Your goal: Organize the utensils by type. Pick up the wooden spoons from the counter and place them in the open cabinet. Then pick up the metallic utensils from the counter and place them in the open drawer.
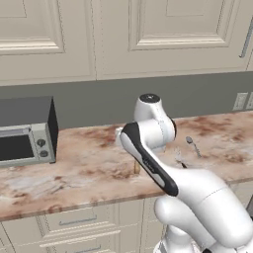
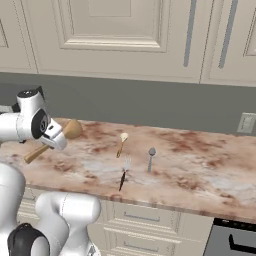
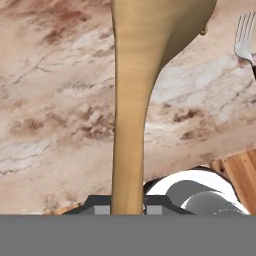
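My gripper (image 2: 52,138) is shut on the larger tan wooden spoon (image 2: 70,130) and holds it tilted above the left part of the counter (image 2: 200,170). In the hand view its handle (image 3: 131,125) runs up from between my fingertips. The smaller wooden spoon (image 2: 121,144), with a pale bowl, lies on the counter to the right. Beside it lie a dark grey metal spoon (image 2: 150,159) and a fork with a black handle (image 2: 123,176). The fork's tines (image 3: 245,40) appear at the hand view's upper right. The open cabinet and the open drawer are out of view.
A grey toaster oven (image 1: 24,133) stands on the counter at the far left. Shut cream wall cabinets (image 2: 125,35) hang above, and shut drawer fronts (image 1: 79,220) run below the counter edge. A wall outlet (image 2: 246,122) is at the right.
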